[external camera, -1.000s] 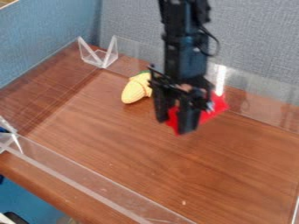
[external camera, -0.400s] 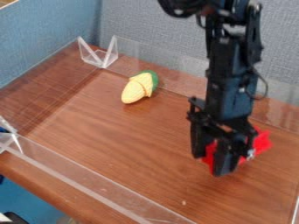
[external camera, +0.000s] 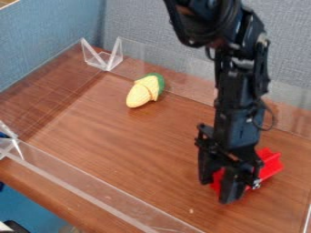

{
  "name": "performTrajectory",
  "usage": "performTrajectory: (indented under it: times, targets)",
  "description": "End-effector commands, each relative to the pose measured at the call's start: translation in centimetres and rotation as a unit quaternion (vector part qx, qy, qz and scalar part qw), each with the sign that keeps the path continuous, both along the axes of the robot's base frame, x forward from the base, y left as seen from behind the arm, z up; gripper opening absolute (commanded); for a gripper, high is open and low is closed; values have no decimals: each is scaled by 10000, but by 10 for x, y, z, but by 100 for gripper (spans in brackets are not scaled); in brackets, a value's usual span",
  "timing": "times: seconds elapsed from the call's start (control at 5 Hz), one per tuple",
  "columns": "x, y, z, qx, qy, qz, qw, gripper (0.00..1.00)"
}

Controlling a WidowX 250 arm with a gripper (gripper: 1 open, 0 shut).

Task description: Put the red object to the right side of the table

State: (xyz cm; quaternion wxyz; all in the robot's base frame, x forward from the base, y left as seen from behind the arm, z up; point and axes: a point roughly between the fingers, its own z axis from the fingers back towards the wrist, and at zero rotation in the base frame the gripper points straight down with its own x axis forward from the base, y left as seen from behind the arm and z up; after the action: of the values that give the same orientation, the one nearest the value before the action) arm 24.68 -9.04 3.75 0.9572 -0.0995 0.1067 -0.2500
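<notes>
The red object (external camera: 264, 167) is a bright red block, held between the fingers of my black gripper (external camera: 235, 182) at the right part of the table (external camera: 109, 136). The gripper points steeply down and is shut on the block, low over the wood or touching it; I cannot tell which. Only the block's right end and a strip between the fingers show. The arm rises from the gripper toward the top of the frame.
A yellow corn toy with a green tip (external camera: 145, 90) lies at the back middle. Low clear acrylic walls (external camera: 109, 196) edge the tabletop, with a folded clear piece (external camera: 102, 55) at the back left corner. The right wall stands close to the gripper.
The gripper has carried the red block from beside the corn toy to the right and toward the front, and has sunk lower. The corn toy has stayed put.
</notes>
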Motion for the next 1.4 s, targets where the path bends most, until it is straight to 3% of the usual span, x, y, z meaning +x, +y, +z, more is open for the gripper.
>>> performTrajectory:
  times: [0.0,0.2,0.6,1.2]
  targets:
    - [5,6,3,-39,-166,158,9997,0]
    - [4,10,2,-44,-184,284,9994,100]
    - [7,16,9,-27,-368,429,9984,100]
    - [20,19,4,-28,-540,483,9974,100]
